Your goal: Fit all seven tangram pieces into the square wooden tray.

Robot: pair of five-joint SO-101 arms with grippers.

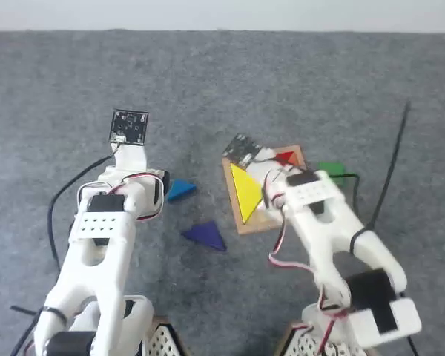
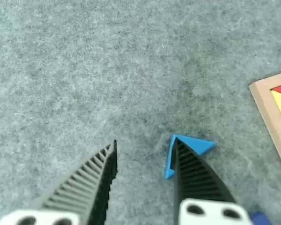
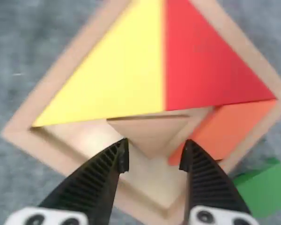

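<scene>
Tray: The square wooden tray [image 1: 252, 225] lies on the grey carpet [image 1: 208, 89], turned like a diamond, under the right arm [image 1: 319, 215].
In the tray: A yellow triangle [image 3: 117, 79] and a red triangle [image 3: 201, 65] lie side by side and touch. An orange piece [image 3: 229, 131] sits next to the red one, by the tray's rim. A pale wood triangle [image 3: 147, 133] lies near the middle.
Right gripper: The right gripper [image 3: 155, 145] hangs over the tray with its fingers spread apart. The tip of the pale wood triangle sits between them. I cannot tell if they touch it.
Left gripper: The left gripper [image 2: 144, 143] is low over the carpet, fingers partly open, holding nothing.
Around: A green piece [image 3: 264, 187] lies on the carpet just outside the tray. A purple triangle [image 1: 205, 235] lies between the two arms, apart from the tray. A black cable [image 1: 389, 170] runs over the carpet near the green piece.
In the way: One left finger [image 2: 192, 178] covers part of the blue triangle [image 2: 196, 146]. From the high view, the right arm covers a big part of the tray.
Hard to see: A right finger hides part of the orange piece, so I cannot tell its shape. The green piece is cut off at the picture's edge.
</scene>
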